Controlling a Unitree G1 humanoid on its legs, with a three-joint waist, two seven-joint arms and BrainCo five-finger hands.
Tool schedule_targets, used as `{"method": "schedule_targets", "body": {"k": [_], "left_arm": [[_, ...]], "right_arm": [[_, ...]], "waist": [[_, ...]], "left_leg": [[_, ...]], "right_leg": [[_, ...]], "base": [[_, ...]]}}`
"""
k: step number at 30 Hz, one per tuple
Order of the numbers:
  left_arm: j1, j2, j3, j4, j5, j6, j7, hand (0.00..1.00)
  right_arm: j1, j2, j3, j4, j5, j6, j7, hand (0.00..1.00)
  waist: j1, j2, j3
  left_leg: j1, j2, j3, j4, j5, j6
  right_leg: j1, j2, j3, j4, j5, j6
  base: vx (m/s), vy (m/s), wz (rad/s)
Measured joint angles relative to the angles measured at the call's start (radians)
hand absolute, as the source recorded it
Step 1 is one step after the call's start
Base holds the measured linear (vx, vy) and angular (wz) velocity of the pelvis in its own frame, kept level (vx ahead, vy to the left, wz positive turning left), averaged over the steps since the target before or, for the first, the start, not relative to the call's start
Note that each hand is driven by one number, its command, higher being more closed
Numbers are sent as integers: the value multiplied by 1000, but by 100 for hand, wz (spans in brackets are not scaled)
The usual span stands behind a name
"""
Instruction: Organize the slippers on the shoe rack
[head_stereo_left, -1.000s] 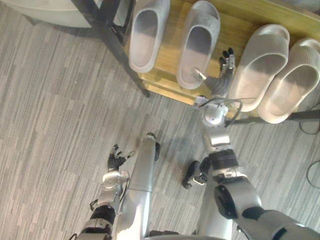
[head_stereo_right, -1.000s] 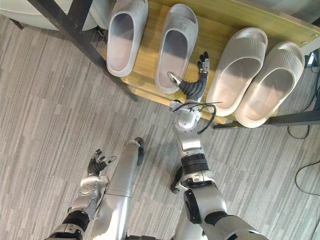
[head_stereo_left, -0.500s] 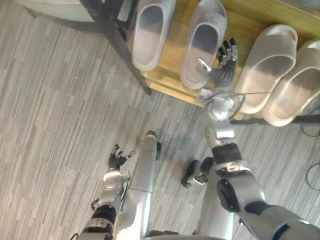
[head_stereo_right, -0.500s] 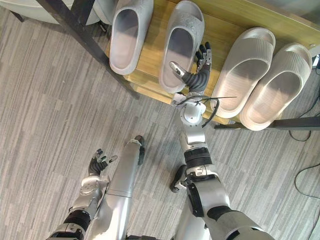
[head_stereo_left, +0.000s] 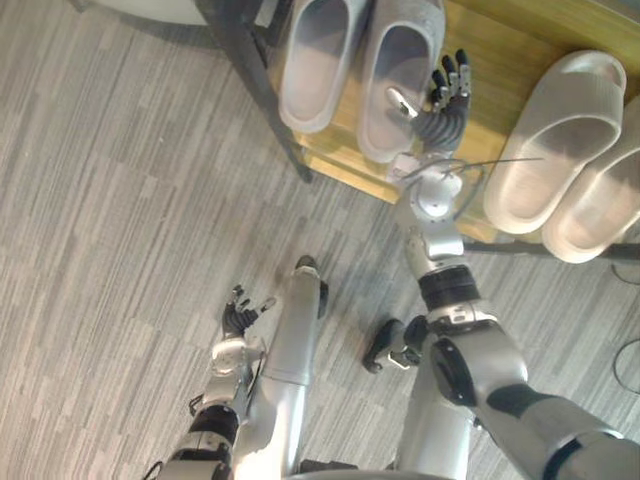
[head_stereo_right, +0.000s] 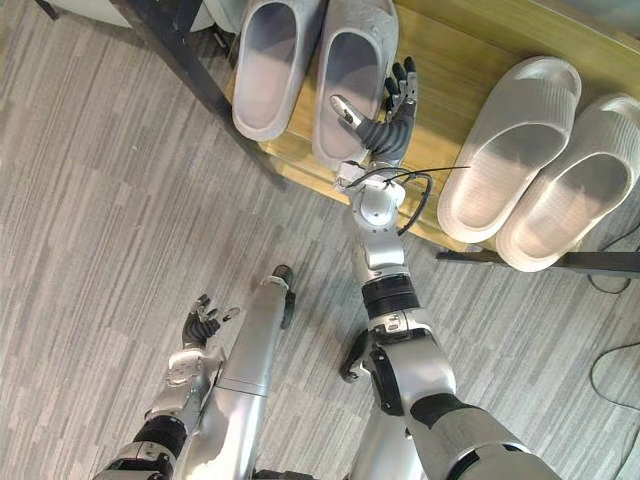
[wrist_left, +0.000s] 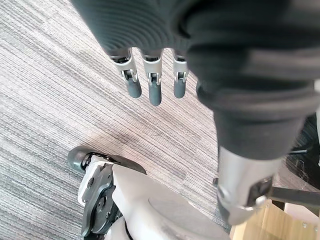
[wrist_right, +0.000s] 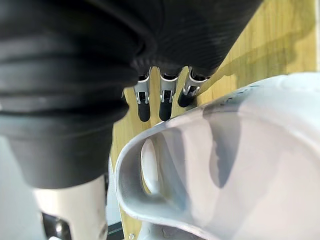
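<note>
Grey slipper (head_stereo_right: 352, 70) now against its mate (head_stereo_right: 268, 60), right robot hand (head_stereo_right: 384, 132) alongside.

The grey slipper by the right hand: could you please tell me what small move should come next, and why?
Probably draw the right hand back off the shelf. Its straight fingers lie along the side of the grey slipper, thumb at its heel, and it already lies close beside its mate, so a push seems unneeded. The left hand hangs open over the floor.
</note>
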Motion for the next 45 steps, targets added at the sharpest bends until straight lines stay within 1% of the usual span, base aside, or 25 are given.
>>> {"method": "schedule_targets", "body": {"k": [7, 10, 13, 14, 15, 18, 23, 24, 28, 31, 35, 39, 45], "left_arm": [[-9, -5, 0, 10, -1, 0, 0, 0], [-12, -7, -1, 15, -2, 0, 0, 0], [-17, -27, 0, 17, -3, 1, 3, 0], [-18, -29, 0, 17, -3, 1, 4, 0], [-19, -35, 0, 17, -3, 1, 8, 0], [-21, -45, 0, 17, -3, 1, 25, 0], [-32, -49, 0, 17, -3, 2, 28, 0], [-37, -52, 1, 17, -3, 2, 28, 0], [-41, -56, 5, 17, -3, 2, 31, 0], [-41, -64, 13, 17, -3, 3, 46, 0], [-42, -77, 33, 16, -3, 3, 47, 0], [-39, -78, 49, 17, -3, 3, 46, 0], [-38, -71, 53, 18, -5, 1, 46, 0]], "right_arm": [[-52, 8, -52, 41, 73, 2, -29, 0], [-78, 35, -91, 54, 124, -9, -41, 0], [-109, 59, -123, 69, 187, -33, -57, 0], [-113, 62, -125, 73, 194, -37, -58, 0], [-120, 65, -128, 83, 212, -39, -58, 0], [-129, 77, -130, 102, 257, -39, -57, 0], [-127, 109, -128, 109, 287, -38, -55, 0], [-125, 117, -127, 110, 307, -37, -55, 0], [-118, 119, -119, 110, 306, -35, -55, 0], [-95, 118, -118, 103, 287, -25, -57, 0], [-42, 117, -122, 96, 220, 0, -63, 0], [-33, 113, -161, 79, 143, 26, -67, 0], [-11, 89, -197, 60, 100, 40, -76, 0]], "waist": [[13, 5, -3], [16, 10, -5], [25, 34, -25], [25, 37, -27], [26, 45, -32], [28, 59, -41], [35, 62, -43], [37, 62, -43], [38, 64, -46], [38, 64, -46], [34, 64, -47], [26, 63, -46], [13, 55, -41]], "left_leg": [[-2, 2, -7, -5, 4, -2], [-3, 3, -8, -5, 4, -2], [-20, 5, -9, 0, 5, -2], [-21, 5, -9, 0, 6, -2], [-20, 5, -9, 2, 6, -2], [-17, 9, -8, 2, 6, -3], [-5, 17, -8, -6, 11, -10], [1, 19, -7, -9, 12, -13], [4, 22, -8, -13, 14, -16], [16, 23, -9, -15, 15, -15], [39, 25, -6, -26, 14, -14], [39, 32, -5, -27, 14, -14], [49, 36, 0, -26, 15, -13]], "right_leg": [[-1, 4, -7, -3, 1, -1], [-2, 5, -7, -4, 1, -2], [-17, 7, -8, -4, 5, -9], [-18, 7, -8, -3, 6, -11], [-17, 7, -7, -2, 6, -11], [-17, 9, -6, -1, 6, -12], [-15, 19, -3, -2, 8, -15], [-12, 20, -2, -2, 8, -16], [-10, 23, -3, -5, 10, -19], [5, 24, -5, -12, 10, -19], [30, 24, -6, -30, 11, -20], [31, 29, -7, -36, 18, -23], [36, 31, -2, -37, 20, -22]], "base": [[-1, -2, 0], [0, 0, 0], [-1, 5, -1], [-3, 13, -4], [0, 0, 0], [-5, -4, -3], [-8, -24, -4], [-6, -32, -3], [-2, -8, -1], [0, 0, 0], [0, 0, 0], [-1, 4, -5], [-8, -1, -2]]}}
